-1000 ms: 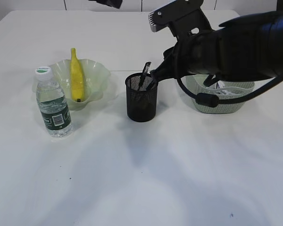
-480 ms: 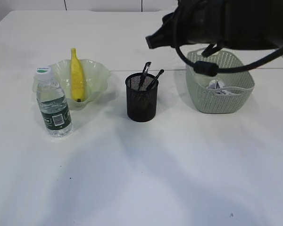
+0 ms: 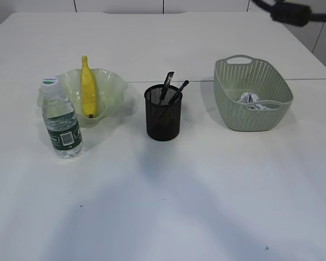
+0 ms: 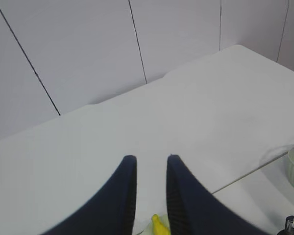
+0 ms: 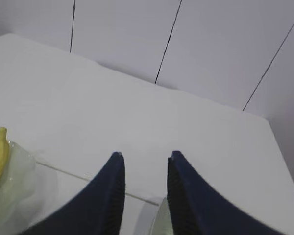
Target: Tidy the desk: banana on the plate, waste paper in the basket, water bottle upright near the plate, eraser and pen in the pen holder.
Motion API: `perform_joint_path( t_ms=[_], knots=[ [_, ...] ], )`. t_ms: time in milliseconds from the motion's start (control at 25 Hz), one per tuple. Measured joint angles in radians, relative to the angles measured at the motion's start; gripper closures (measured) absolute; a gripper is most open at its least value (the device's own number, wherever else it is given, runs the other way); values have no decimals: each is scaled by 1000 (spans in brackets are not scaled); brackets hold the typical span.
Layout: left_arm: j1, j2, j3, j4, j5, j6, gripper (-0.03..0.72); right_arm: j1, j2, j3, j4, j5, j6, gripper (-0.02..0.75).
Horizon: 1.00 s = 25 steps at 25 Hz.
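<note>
On water bottle (image 3: 62, 122): dark green label (image 3: 64, 136)

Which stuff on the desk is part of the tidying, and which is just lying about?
Part of the tidying: banana, plate, water bottle, pen holder, pens, basket, waste paper.

Just lying about: nothing visible. The eraser cannot be seen.
</note>
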Motion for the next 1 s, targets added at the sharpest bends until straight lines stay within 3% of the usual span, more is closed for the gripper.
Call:
perform_joint_path(
  t_ms=[600, 720, 880, 1000],
  knots=[
    [0, -260, 0, 214, 118, -50, 554, 0, -300, 0, 60, -119, -145, 511],
    [0, -320, -2, 254, 118, -68, 603, 0, -347, 0, 64, -151, -171, 526],
    [0, -394, -4, 302, 124, -82, 686, 0, -416, 0, 67, -179, -205, 610],
    [0, -451, -6, 316, 138, -91, 706, 0, -463, 0, 67, -213, -218, 647]
  ],
)
